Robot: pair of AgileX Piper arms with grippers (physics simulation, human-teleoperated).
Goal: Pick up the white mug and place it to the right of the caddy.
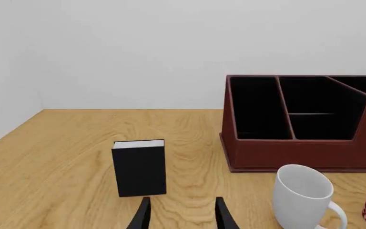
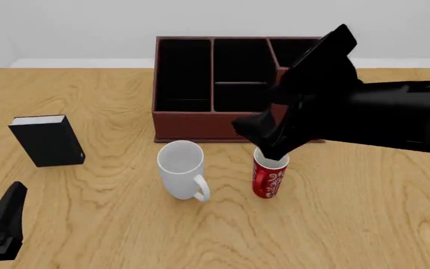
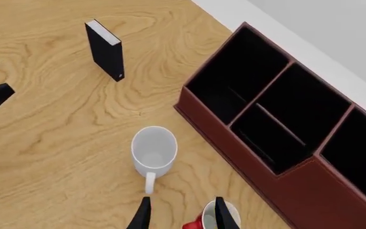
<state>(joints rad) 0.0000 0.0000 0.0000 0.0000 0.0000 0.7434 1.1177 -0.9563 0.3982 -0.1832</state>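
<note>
Nothing done: your white mug (image 2: 181, 166) stands ungrasped before the caddy (image 2: 200, 115); both claws, right (image 3: 177, 218) and left (image 1: 180, 215), hang released.

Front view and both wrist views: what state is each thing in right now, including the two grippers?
white mug: upright, empty, on the table, not held, handle toward the camera.
red mug: upright on the table, right of the white mug.
caddy: upright, visible compartments empty.
book: standing on end, closed.
left gripper: jaws open, holding nothing.
right gripper: jaws open, above the red mug, holding nothing.
</note>
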